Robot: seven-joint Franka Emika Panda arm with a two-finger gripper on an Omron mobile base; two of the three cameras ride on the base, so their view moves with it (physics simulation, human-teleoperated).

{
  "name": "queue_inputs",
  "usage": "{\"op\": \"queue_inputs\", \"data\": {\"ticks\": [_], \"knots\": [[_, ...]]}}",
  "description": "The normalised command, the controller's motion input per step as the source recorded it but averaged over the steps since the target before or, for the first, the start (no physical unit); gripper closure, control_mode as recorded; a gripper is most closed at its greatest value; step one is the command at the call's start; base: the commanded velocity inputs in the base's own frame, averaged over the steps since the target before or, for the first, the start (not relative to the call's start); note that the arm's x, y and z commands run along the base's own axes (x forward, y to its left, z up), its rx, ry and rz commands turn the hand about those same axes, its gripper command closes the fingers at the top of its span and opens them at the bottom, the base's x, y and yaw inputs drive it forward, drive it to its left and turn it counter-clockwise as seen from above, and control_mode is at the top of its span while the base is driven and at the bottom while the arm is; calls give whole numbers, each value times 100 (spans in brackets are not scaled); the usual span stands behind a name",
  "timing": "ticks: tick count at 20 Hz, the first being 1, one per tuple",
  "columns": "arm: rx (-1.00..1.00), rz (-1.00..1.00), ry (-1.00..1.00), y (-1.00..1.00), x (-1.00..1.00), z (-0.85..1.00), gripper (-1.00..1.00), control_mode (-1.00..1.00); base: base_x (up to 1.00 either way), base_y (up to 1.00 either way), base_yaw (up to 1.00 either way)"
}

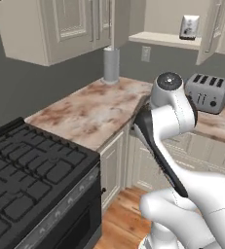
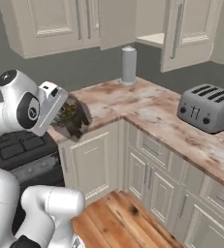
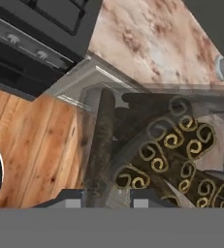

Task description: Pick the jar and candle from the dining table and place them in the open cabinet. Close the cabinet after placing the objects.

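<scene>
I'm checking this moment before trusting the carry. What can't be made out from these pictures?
- Gripper fingertips: in the right base view the jar covers them; in the hand view they do show, along the bottom edge.
- Jar's lid: unclear in either view.
- Open cabinet interior: the door hides part of the shelf in both base views.
- Small item on the cabinet shelf: too small to identify.

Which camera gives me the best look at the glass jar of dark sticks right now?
The hand view: the clear glass jar of dark brown-green sticks fills it close up, with the curled stick ends visible. The right base view shows the jar smaller, held at the gripper above the counter edge. In the left base view the arm blocks it.
</scene>
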Motion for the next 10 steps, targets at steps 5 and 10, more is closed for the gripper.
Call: {"op": "queue_inputs", "data": {"ticks": [5,10], "knots": [[0,0,0,0,0,0,100,100,89,4,-32],[0,0,0,0,0,0,100,100,98,9,-30]]}}
